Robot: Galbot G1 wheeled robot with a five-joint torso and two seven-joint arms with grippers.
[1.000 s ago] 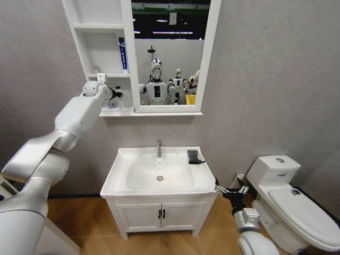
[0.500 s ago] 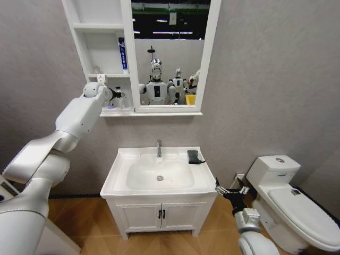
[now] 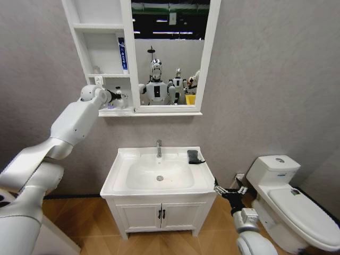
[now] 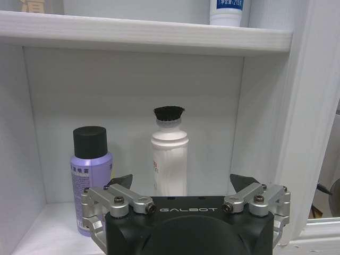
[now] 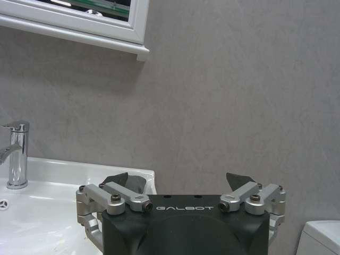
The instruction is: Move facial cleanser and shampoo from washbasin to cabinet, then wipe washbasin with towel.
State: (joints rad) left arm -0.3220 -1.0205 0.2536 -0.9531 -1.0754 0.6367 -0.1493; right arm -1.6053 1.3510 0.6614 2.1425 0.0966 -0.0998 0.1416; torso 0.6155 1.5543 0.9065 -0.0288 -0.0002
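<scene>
The cabinet [image 3: 101, 75] hangs left of the mirror. My left gripper [image 3: 113, 96] is open and empty at the mouth of its lowest compartment. Just beyond the fingers, a white bottle with a black cap [image 4: 170, 157], probably the shampoo, stands upright on the shelf. A blue-and-white tube [image 3: 122, 53], probably the facial cleanser, stands one shelf higher. The dark towel [image 3: 195, 156] lies on the right rear rim of the washbasin [image 3: 118, 183]. My right gripper [image 3: 230, 192] hangs open and empty, low beside the vanity's right front corner.
A purple bottle with a black cap [image 4: 91, 171] stands beside the white one. The chrome tap [image 3: 158, 148] rises at the back of the basin. A white toilet [image 3: 289, 199] stands to the right. A grey wall lies behind everything.
My left arm has drawn back a little, down and to the left, from the lowest compartment, its gripper now opened wide. The right arm has stayed put.
</scene>
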